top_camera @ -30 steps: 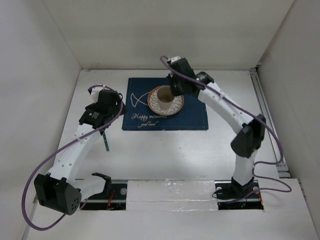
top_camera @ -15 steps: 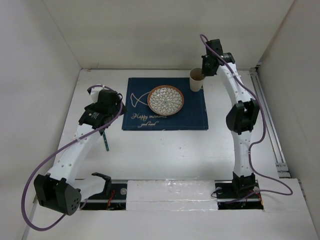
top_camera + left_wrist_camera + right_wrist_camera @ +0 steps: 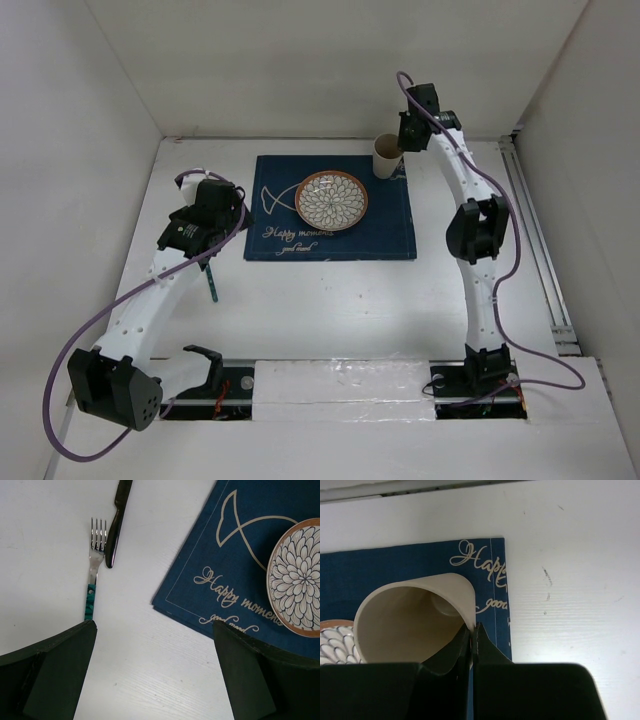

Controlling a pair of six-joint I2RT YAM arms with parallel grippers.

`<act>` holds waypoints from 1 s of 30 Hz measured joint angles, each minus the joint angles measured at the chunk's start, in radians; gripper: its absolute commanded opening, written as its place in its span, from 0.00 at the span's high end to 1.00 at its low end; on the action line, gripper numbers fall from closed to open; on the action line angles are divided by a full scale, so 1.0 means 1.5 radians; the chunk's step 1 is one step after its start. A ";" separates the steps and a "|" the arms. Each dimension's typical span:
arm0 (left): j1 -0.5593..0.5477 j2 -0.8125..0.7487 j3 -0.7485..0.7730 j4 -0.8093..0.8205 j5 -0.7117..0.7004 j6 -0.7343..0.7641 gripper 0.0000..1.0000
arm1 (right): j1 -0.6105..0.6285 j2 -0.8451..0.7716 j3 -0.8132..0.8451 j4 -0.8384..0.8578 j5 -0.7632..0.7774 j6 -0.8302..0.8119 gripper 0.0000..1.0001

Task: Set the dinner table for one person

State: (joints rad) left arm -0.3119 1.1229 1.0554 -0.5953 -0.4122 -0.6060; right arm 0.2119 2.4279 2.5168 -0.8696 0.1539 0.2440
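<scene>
My right gripper (image 3: 405, 140) (image 3: 474, 630) is shut on the rim of a cream cup (image 3: 387, 156) (image 3: 410, 617), one finger inside and one outside, over the far right corner of the navy placemat (image 3: 330, 225) (image 3: 380, 567). A patterned plate (image 3: 332, 200) (image 3: 297, 577) sits on the placemat. My left gripper (image 3: 205, 225) (image 3: 155, 670) is open and empty above the white dinner table (image 3: 330, 300) (image 3: 145, 670), just left of the placemat (image 3: 235, 555). A fork with a teal handle (image 3: 94, 570) (image 3: 212, 285) and a dark knife (image 3: 116, 520) lie on the table beside it.
White walls enclose the table on the left, back and right. A rail (image 3: 535, 240) runs along the table's right edge. The arm bases (image 3: 340, 385) stand at the near edge.
My right arm lifted the cup off the plate and carried it to the far right corner of the placemat. The left arm has not moved.
</scene>
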 measured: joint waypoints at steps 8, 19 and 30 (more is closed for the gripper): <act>0.000 0.000 0.000 0.000 0.000 0.005 0.00 | 0.000 0.023 0.001 0.036 0.020 0.007 1.00; 0.000 0.000 0.000 0.000 -0.003 0.005 0.00 | -0.001 0.025 0.001 0.048 0.009 0.012 0.76; 0.000 0.001 0.000 0.000 -0.005 0.005 0.00 | -0.001 0.025 0.019 0.072 -0.014 0.029 0.00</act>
State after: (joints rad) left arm -0.3119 1.1248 1.0554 -0.5957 -0.4194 -0.5987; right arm 0.2111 2.4649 2.5454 -0.7616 0.1326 0.2878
